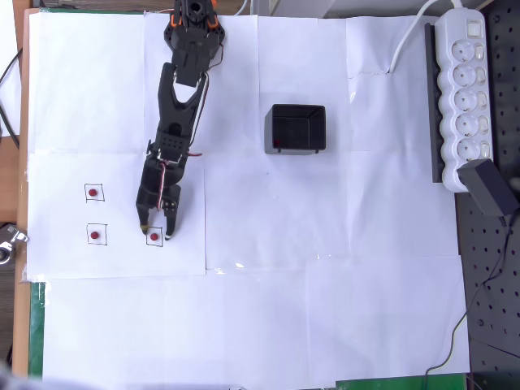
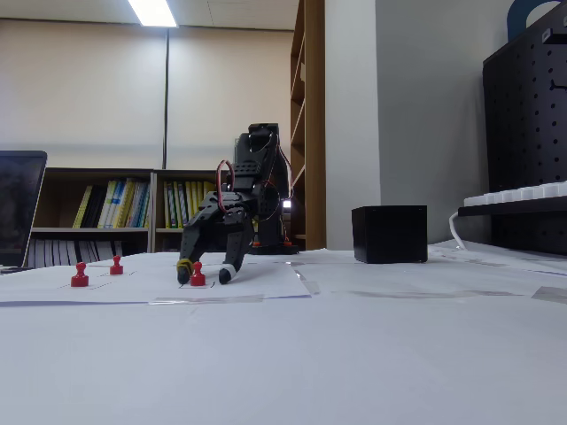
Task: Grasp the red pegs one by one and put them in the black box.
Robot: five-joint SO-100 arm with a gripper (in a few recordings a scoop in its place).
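Note:
Three red pegs stand on the white paper, each in a small drawn square. One red peg (image 1: 153, 237) (image 2: 198, 275) stands between the fingertips of my black gripper (image 1: 157, 233) (image 2: 203, 274), which is lowered to the paper with its jaws open around it, not closed. Two more pegs stand to the left in the overhead view, one (image 1: 93, 193) (image 2: 116, 266) farther back and one (image 1: 95, 236) (image 2: 80, 277) nearer. The black box (image 1: 295, 129) (image 2: 389, 234) sits open-topped to the right of the arm; a small red spot shows inside it by its left wall.
A white power strip (image 1: 464, 93) and a black adapter (image 1: 490, 186) lie along the right edge beside a black pegboard. The table's wooden left edge (image 1: 19, 244) runs past the paper. A bookshelf stands behind the table in the fixed view.

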